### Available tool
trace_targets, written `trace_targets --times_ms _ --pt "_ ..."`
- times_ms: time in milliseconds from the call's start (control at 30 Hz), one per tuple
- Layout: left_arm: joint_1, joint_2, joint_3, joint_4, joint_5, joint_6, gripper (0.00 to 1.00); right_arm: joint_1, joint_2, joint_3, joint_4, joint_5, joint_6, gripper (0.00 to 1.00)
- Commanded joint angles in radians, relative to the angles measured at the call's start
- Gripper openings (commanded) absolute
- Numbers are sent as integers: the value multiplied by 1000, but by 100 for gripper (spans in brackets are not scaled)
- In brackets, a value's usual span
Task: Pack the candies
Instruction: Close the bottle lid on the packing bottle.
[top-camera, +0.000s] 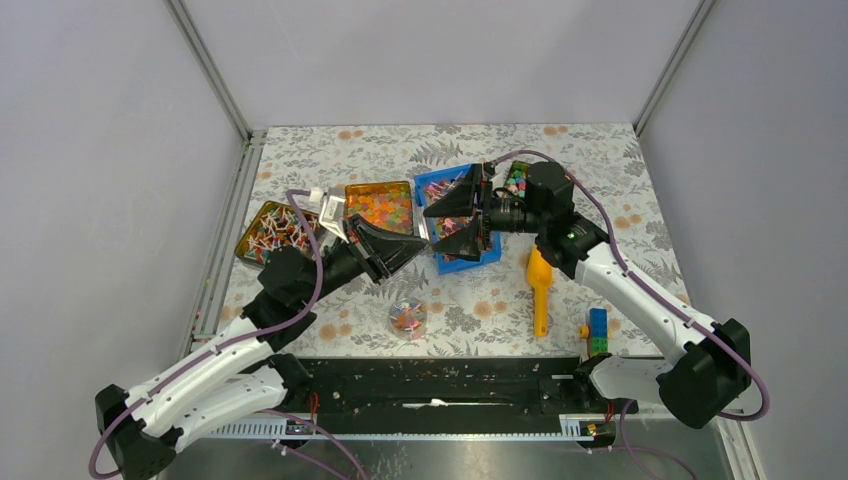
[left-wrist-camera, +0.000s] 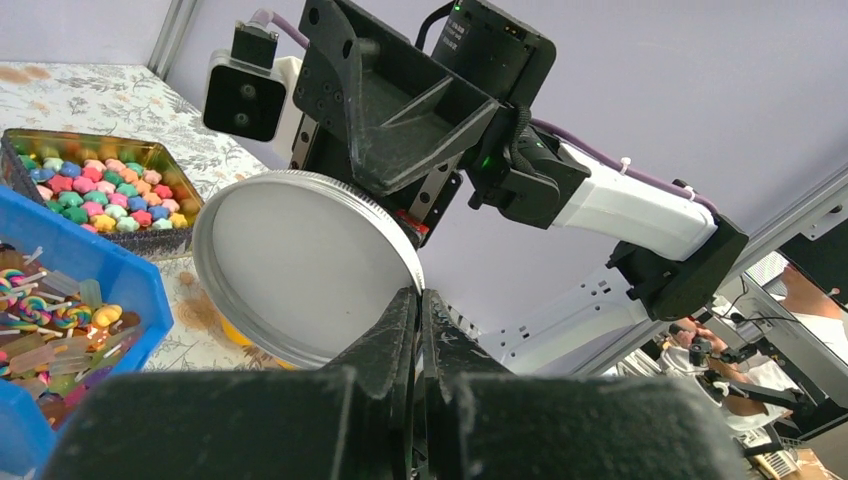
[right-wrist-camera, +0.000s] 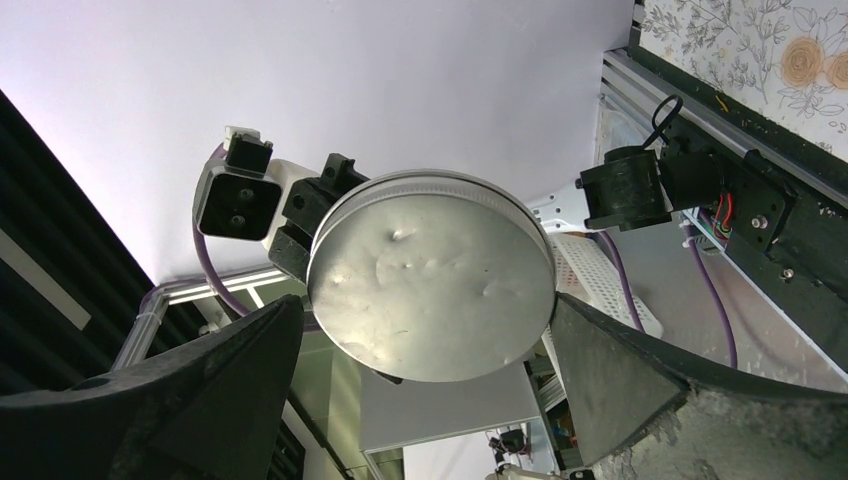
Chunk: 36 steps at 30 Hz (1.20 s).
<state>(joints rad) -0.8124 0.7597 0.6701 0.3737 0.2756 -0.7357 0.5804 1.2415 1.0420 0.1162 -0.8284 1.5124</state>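
A round silver metal lid (left-wrist-camera: 300, 265) hangs in the air above the table. My left gripper (left-wrist-camera: 420, 295) is shut on its rim, holding it edge-on. My right gripper (right-wrist-camera: 425, 300) is open, one finger on either side of the lid (right-wrist-camera: 430, 290), both tips close to its edge. In the top view the two grippers meet over the blue bin, left gripper (top-camera: 425, 240) and right gripper (top-camera: 455, 215). A small clear round jar (top-camera: 407, 318) with pink and red candies inside stands uncovered on the table near the front.
The blue bin (top-camera: 468, 266) holds lollipops and wrapped sweets. A gold tray of orange-yellow jelly pieces (top-camera: 381, 206) lies to its left, a tray of pastel sweets (top-camera: 516, 178) to its right, and another gold tray (top-camera: 272, 230) at far left. An orange scoop (top-camera: 539, 285) and stacked blocks (top-camera: 598, 330) lie right.
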Motion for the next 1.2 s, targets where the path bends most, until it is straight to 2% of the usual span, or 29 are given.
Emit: trace_targets --times_ms 0,467,833,1167 --pt "2 -38 -24 27 -63 -1 0 13 -13 8 30 2 0 100" --pt "2 -15 -18 52 3 -7 0 14 10 42 -61 -15 -55 100" --pt "2 9 -15 80 36 -30 0 19 25 38 -29 -11 -37 100" --pt "2 3 -23 74 18 -17 0 18 26 29 -53 -15 -61 83"
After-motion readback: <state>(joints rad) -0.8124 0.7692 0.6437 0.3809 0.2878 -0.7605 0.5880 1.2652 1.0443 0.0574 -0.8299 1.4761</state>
